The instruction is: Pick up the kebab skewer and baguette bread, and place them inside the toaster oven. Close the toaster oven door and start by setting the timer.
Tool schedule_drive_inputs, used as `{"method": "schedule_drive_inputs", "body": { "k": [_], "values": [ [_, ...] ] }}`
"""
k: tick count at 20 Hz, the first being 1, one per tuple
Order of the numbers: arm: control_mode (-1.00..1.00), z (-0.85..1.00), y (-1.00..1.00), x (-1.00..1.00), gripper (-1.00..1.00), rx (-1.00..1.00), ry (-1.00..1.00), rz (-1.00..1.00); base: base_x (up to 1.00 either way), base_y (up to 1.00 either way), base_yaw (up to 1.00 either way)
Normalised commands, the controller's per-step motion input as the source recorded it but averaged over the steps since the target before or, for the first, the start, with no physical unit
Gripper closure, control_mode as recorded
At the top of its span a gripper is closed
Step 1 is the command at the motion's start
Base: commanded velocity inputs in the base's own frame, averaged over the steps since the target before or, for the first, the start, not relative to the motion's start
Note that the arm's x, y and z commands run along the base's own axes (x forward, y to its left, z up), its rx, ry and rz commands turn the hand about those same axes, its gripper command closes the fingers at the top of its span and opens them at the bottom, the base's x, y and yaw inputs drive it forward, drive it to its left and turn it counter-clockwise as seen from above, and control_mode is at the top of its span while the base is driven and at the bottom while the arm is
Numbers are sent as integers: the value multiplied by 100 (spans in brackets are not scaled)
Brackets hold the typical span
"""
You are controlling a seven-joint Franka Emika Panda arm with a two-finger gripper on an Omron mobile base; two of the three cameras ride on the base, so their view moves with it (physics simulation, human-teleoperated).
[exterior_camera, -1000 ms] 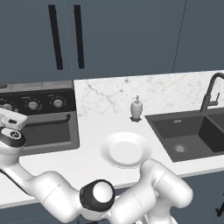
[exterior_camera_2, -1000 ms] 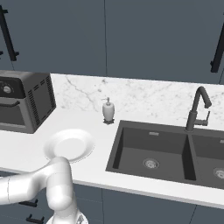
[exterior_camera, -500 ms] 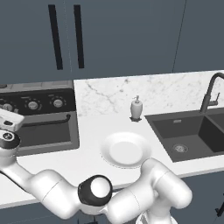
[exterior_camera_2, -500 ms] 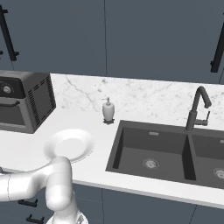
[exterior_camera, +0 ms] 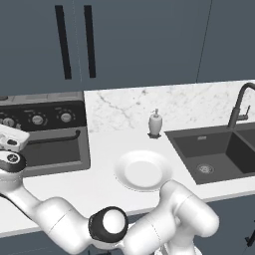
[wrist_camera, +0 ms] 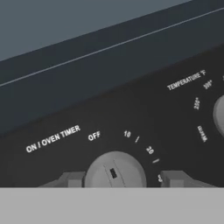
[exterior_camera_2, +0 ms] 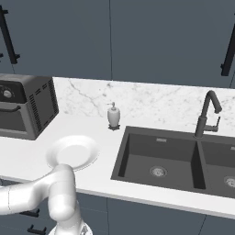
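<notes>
The toaster oven point(exterior_camera: 45, 139) is seen at the far left of the bench point(exterior_camera: 99, 184), its door point(exterior_camera: 47, 149) already raised shut. In the hand view, the timer knob point(wrist_camera: 114, 171) sits between the two fingertips point(wrist_camera: 72, 179) of the gripper point(wrist_camera: 118, 180), which stand just beside its rim on either side, apparently parted and not pressing. The knob is judged rigid, small and smooth, likely to slip; it is best pinched across its round edge and turned towards the minute marks.
</notes>
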Motion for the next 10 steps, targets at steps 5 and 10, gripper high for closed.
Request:
{"method": "schedule_drive_inputs", "body": {
  "k": [5,10],
  "values": [
    [-100,2,29,-40,100,49,-30,-25,0,0,0],
    [-100,10,40,-46,100,51,-31,-28,0,0,0]
  ]
}}
